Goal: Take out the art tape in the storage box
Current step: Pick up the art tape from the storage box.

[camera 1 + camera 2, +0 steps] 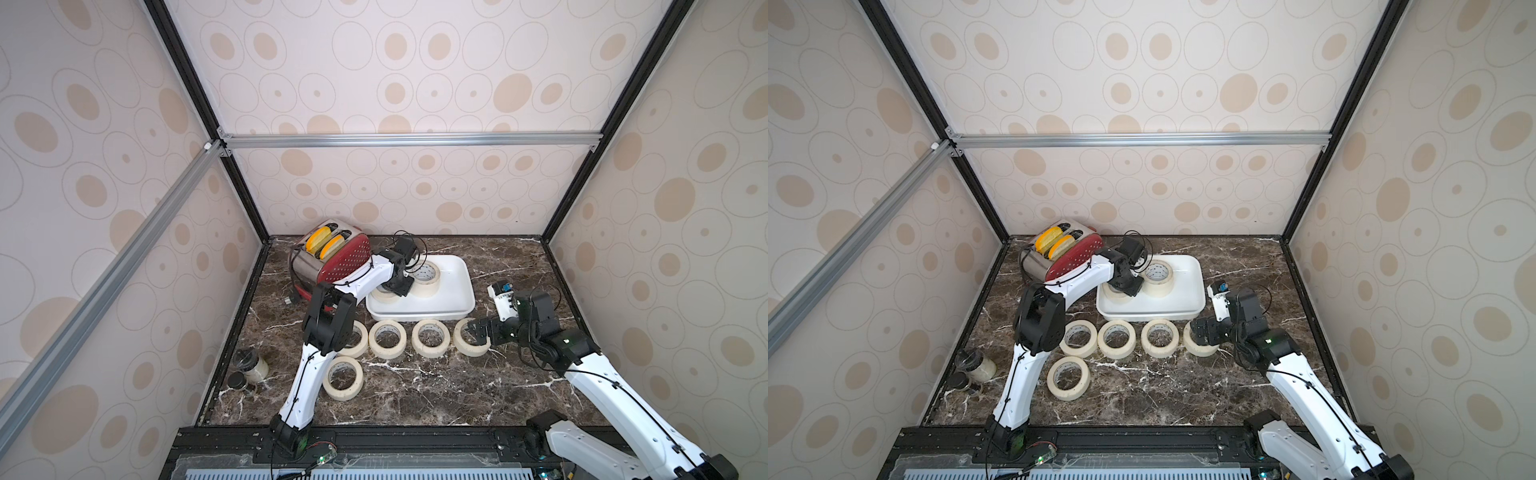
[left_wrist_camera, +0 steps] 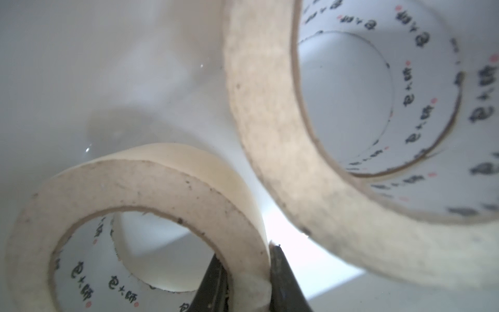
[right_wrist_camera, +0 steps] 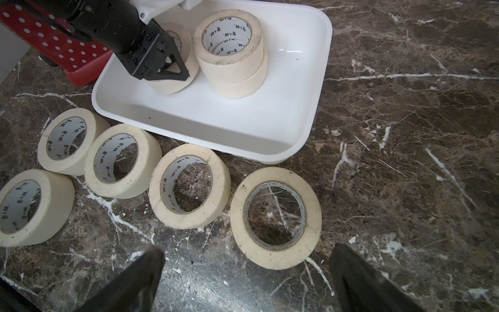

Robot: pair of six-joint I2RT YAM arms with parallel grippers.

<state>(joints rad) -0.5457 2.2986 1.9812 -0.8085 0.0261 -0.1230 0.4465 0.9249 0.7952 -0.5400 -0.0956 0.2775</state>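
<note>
The white storage box sits mid-table, also seen in the right wrist view. Inside it my left gripper is shut on the wall of one cream art tape roll, one finger in the core and one outside. Seen from above, that gripper covers most of the held roll. Beside it stands a stack of two rolls. Several more rolls lie on the table in front of the box. My right gripper hangs open just over the rightmost roll.
A red dotted toaster with yellow slices stands behind and left of the box, close to the left arm. Two small jars lie near the left edge of the dark marble table. Patterned walls enclose three sides.
</note>
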